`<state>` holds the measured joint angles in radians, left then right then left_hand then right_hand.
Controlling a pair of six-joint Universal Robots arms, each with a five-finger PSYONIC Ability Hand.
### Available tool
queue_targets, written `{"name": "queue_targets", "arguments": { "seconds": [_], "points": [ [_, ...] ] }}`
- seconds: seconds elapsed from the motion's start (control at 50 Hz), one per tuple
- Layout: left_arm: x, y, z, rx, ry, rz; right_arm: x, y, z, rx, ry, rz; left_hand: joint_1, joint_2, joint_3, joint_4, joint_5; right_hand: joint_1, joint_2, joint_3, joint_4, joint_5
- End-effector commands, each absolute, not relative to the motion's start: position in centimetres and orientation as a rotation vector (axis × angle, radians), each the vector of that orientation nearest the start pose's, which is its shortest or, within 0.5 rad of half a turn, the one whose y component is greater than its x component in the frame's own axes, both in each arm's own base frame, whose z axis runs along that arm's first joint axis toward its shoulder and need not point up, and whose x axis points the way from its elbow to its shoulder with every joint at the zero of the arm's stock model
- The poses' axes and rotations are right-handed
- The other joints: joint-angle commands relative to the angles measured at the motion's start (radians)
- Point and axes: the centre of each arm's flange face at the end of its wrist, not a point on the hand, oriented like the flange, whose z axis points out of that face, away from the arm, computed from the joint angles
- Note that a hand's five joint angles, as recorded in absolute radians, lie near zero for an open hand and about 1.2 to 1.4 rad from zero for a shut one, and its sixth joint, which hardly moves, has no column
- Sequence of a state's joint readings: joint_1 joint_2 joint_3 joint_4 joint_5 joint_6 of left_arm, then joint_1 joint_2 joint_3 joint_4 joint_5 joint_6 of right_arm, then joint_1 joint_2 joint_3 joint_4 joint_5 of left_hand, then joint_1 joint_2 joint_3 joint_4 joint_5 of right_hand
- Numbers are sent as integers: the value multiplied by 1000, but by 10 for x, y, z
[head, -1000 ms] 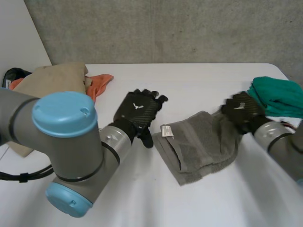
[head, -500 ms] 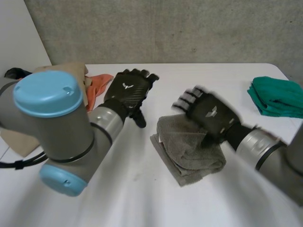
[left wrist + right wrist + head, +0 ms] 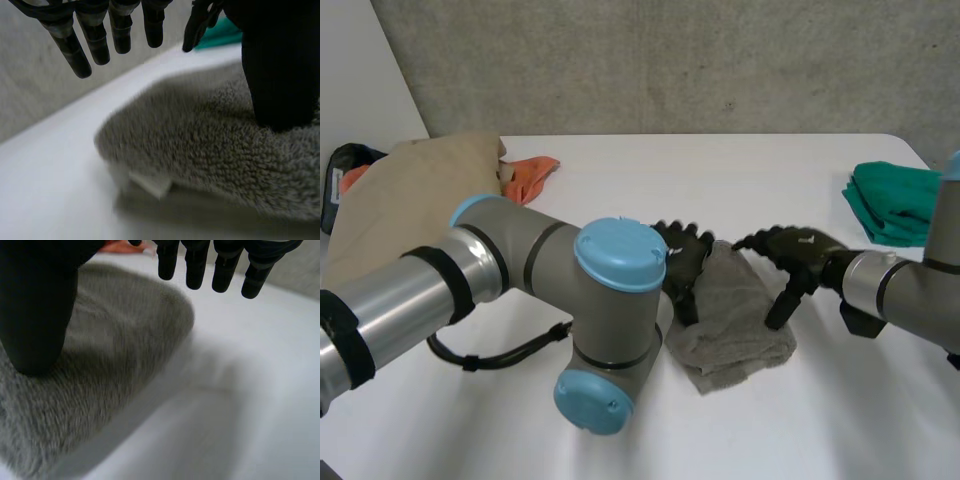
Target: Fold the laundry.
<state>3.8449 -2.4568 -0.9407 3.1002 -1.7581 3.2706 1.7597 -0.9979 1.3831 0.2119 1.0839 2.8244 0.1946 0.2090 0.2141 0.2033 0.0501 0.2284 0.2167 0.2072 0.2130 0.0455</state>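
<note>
Towel [image 3: 735, 325], grey and folded, lies mid-table between both hands.
Left hand [image 3: 682, 262] is at its 9 o'clock edge, right hand [image 3: 798, 252] at 2 o'clock, fingers straight and spread, thumbs pressing the pile. A white label [image 3: 150, 184] peeks out, unreadable.

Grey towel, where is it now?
In the head view the grey towel lies mid-table, between the left hand and the right hand, both thumbs on it.

A grey towel [image 3: 735, 325] of thick terry lies folded into a rumpled, layered bundle at the middle of the white worktop [image 3: 720, 180], a white label [image 3: 150, 184] peeking from under its upper layer. A green cloth [image 3: 895, 205] sits folded near the right edge, well apart from it. A tan cloth [image 3: 415, 190] lies heaped at the far left, an orange cloth [image 3: 532, 172] poking out beside it.
</note>
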Motion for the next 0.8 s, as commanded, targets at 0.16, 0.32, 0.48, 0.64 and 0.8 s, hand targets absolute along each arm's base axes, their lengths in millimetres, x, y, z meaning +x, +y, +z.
{"name": "queue_targets", "arguments": {
  "seconds": [0.16,0.32,0.48,0.64,0.8],
  "points": [
    [-402,-190,135,1203,2581,-1796,239,-313,148,-1190,2295,-1430,25,10,5,16,-5,-54,-42,-33,-38,-46],
    [-398,-203,202,1098,2498,-2061,243,-291,176,-1260,2127,-1667,4,-10,-15,-4,-26,-54,-42,-33,-38,-46],
    [-389,-232,260,1148,2399,-2376,238,-236,166,-1400,1949,-1760,16,2,-4,7,-14,-54,-42,-33,-38,-46],
    [-394,-227,272,1555,2379,-2473,235,-209,133,-1416,1937,-1666,16,2,-4,7,-14,-54,-42,-33,-38,-46],
    [-393,-233,261,1515,2409,-2428,238,-219,116,-1425,1872,-1765,7,-7,-12,-1,-23,-54,-42,-33,-38,-46]
  ]
}}
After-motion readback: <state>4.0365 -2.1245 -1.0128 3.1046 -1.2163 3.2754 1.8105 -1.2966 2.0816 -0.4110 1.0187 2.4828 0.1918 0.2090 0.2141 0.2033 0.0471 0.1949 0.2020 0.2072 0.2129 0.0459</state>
